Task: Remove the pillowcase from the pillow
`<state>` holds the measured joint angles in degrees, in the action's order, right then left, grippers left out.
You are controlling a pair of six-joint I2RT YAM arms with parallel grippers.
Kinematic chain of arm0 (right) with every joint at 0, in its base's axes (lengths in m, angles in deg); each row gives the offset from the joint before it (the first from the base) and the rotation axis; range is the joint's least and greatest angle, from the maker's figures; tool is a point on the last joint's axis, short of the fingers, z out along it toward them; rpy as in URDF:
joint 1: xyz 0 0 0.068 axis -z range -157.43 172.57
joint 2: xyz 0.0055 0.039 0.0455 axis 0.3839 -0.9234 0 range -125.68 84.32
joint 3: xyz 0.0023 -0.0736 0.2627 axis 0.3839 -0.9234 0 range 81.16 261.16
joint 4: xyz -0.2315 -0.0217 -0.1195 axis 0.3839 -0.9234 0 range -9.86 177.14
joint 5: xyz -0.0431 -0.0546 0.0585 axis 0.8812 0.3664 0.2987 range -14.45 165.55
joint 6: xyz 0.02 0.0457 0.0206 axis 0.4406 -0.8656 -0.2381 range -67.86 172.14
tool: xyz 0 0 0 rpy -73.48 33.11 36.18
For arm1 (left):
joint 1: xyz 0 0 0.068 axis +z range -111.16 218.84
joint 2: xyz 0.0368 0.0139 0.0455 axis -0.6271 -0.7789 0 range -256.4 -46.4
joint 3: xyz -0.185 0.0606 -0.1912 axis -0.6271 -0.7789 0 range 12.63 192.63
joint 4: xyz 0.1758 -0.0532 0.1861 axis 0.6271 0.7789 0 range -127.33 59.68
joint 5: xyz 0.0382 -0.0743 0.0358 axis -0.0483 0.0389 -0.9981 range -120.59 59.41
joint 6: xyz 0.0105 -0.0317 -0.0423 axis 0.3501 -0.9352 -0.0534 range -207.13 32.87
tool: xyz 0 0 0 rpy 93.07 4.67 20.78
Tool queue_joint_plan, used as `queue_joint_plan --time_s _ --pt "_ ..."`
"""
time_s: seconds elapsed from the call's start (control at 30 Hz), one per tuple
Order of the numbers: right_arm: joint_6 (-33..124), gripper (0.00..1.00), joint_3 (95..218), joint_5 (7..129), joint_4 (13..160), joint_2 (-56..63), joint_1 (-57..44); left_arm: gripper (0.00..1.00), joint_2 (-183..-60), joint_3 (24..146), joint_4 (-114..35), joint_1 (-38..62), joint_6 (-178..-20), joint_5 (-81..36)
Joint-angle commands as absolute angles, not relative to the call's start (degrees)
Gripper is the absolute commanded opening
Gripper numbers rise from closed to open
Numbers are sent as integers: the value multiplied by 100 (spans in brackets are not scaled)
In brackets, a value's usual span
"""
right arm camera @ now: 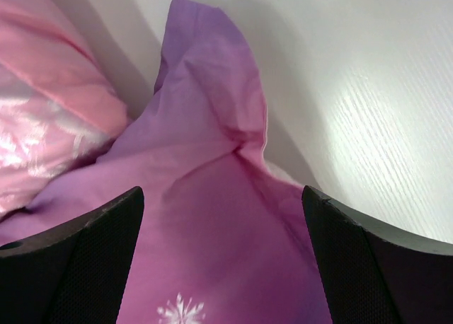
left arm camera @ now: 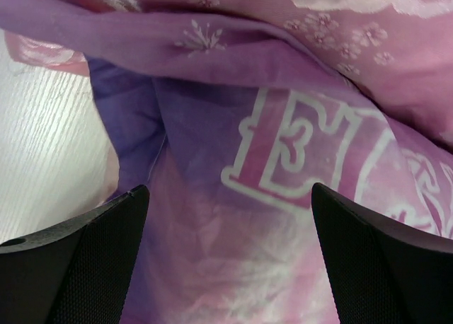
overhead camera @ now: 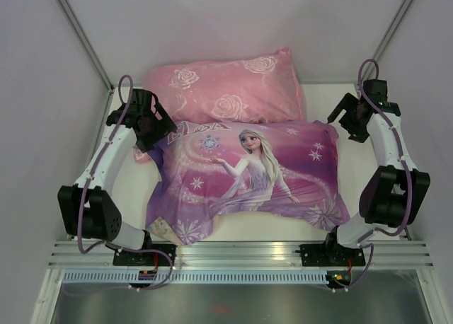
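The purple-pink pillowcase [overhead camera: 248, 179] printed with a white-haired princess lies across the middle of the table and is empty. My left gripper [overhead camera: 151, 134] is open over the case's far left corner; the left wrist view shows the "Elsa" lettering [left arm camera: 297, 154] between its spread fingers [left arm camera: 85, 260]. My right gripper [overhead camera: 352, 123] is open over the far right corner [right arm camera: 212, 76], which stands up as a purple peak between its fingers [right arm camera: 382, 267]. Neither holds fabric.
A pink rose-patterned pillow [overhead camera: 223, 87] lies behind the case and touches its far edge; it also shows in the right wrist view [right arm camera: 49, 119]. White walls and metal posts close the back and sides. A metal rail [overhead camera: 241, 253] runs along the near edge.
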<state>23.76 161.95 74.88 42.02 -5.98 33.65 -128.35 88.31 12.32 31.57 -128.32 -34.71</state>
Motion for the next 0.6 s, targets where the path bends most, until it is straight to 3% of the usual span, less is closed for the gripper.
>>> queue_joint_plan --time_s 0.0,0.2,0.37,0.4,0.43,0.5,0.53,0.57 --pt "2533 98 16535 6888 4425 -1111 3593 100 -13523 9199 690 3251 -12756 -3218" --pt "2288 98 16229 6045 4978 -1517 3585 100 -14430 9516 373 3268 -12783 -2533" --pt "2155 98 15420 5709 5699 -1473 3392 95 -14528 8930 -365 3260 -12765 -1917" --pt "2190 96 15454 5692 5691 -1552 3330 89 -14510 8823 -619 3260 -12739 -1829" --pt "2208 92 15542 5631 5708 -1709 3330 67 -14502 8743 -726 3260 -12695 -1759" --pt "2217 72 15595 5350 5848 -1859 3330 40 -14475 8550 -989 3260 -12695 -1469" --pt "2226 59 15691 5166 5910 -1895 3330 10 -14458 8506 -1060 3260 -12686 -1372" --pt "2217 28 15762 4947 5945 -1921 3330 2 -14440 8488 -1087 3260 -12695 -1215"
